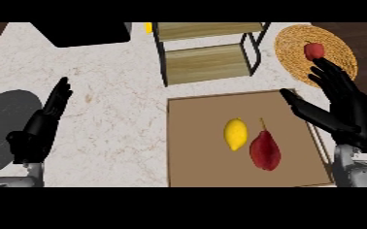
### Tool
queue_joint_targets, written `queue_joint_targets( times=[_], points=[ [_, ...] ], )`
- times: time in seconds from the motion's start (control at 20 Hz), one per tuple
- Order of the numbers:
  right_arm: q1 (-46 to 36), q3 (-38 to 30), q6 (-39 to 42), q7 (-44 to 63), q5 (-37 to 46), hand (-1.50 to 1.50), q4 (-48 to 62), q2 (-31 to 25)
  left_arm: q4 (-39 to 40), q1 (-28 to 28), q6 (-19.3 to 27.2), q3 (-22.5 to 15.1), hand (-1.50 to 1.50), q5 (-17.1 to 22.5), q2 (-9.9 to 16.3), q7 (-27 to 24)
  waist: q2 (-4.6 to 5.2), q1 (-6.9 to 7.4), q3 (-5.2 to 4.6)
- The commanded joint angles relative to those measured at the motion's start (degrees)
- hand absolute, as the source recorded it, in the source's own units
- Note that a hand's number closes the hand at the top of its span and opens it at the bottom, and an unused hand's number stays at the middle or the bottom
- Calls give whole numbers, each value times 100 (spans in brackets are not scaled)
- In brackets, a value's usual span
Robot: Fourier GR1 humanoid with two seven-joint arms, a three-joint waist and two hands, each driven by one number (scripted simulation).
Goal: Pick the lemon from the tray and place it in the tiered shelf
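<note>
A yellow lemon [236, 134] lies near the middle of the brown tray [197, 145]. Just right of it a dark red pear-shaped fruit [265, 150] rests on the same tray. The tiered shelf [206, 53], black frame with wooden boards, stands beyond the tray at top centre. My right hand [337, 102] is open above the tray's right edge, thumb pointing up and left past the lemon, a short way right of it and not touching. Over the counter at far left, my left hand [39, 121] stays open with fingers up.
A round woven mat [297, 41] at the top right carries a red apple [314, 51]. A black box [86, 33] sits at the top left, with a small yellow object [148, 27] beside the shelf. A dark grey disc [18, 109] lies under my left hand.
</note>
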Motion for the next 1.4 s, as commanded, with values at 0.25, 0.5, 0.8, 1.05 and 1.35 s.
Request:
queue_joint_targets(
  times=[0.25,0.5,0.8,1.05,1.35],
  points=[
    [1575,-639,-3326,-587,1952,-150,228,901,-88,-288,116,-514,0,-27,-622,370,-46,243,9],
    [3176,66,-3006,-1533,1590,-150,-1616,1493,-70,-337,194,-873,0,-316,-908,471,-59,446,11],
    [3287,994,-2179,540,3110,-150,-1739,639,43,-877,-4,-687,0,-222,-812,719,-1,644,-12],
    [2594,676,-1163,2705,4123,-150,-2398,202,196,-817,204,-965,0,-516,-1141,490,28,725,-19],
    [2458,1385,585,4488,4865,-150,-2992,-126,224,-1042,128,-824,0,-438,-1066,674,38,790,-33]
  ],
)
